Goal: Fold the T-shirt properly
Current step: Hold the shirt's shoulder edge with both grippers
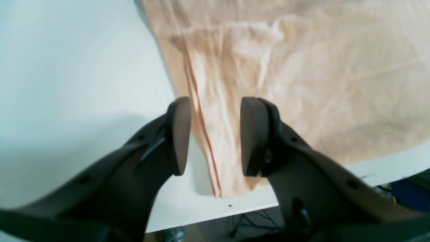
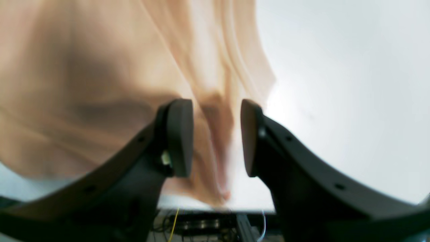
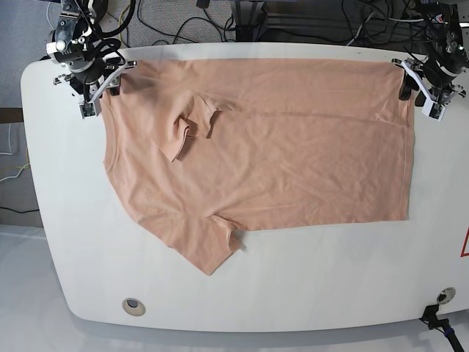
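Your peach cotton T-shirt (image 3: pixel 278 154) lies flat across the white oval tabletop (image 3: pixel 308 279), one sleeve folded in at 10 o'clock. The left gripper (image 1: pixel 215 134) and right gripper (image 2: pixel 216 137) each straddle a far corner, jaws parted and gripping nothing (likely poised to pinch). The cloth looks soft, thin and creased.

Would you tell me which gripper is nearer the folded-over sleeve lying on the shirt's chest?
The right gripper, at the T-shirt's shoulder corner beside the sleeve. The left gripper is at the far hem corner.
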`<state>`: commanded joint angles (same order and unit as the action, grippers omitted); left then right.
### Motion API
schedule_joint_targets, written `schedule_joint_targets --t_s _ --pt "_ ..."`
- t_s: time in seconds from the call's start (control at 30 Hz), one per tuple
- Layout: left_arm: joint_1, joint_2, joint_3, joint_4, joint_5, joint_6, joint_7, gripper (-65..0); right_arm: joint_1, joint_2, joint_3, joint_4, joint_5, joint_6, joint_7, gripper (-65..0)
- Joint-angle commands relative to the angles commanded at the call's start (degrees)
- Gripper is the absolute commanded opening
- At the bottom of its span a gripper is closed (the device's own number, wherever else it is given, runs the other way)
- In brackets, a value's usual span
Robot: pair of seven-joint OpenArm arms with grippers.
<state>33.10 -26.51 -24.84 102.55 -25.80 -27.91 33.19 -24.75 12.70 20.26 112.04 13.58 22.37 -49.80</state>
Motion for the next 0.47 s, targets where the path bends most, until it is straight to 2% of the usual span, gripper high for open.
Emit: schedule_joint_targets --t_s 0.1,0.2,0.27,0.47 --pt "-2.9 2.5 0.0 0.6 0.0 0.1 -1.2 -42.2 2.5 -0.5 -4.7 0.2 -0.1 0.0 0.0 -42.1" --pt "-5.9 3.1 0.0 0.6 0.0 0.1 -1.2 -42.2 4.7 -0.9 -7.9 0.2 -0.1 -0.09 0.0 -42.1" --pt "-7.4 4.1 0.0 0.6 0.0 0.1 -1.2 -42.2 6.0 -1.7 -8.4 0.2 -0.2 -0.26 0.0 -42.1" --pt "-12.2 4.2 0.3 0.4 0.1 0.1 -1.1 -42.2 9.5 -2.5 -8.4 0.1 -0.6 -0.26 0.0 -42.1"
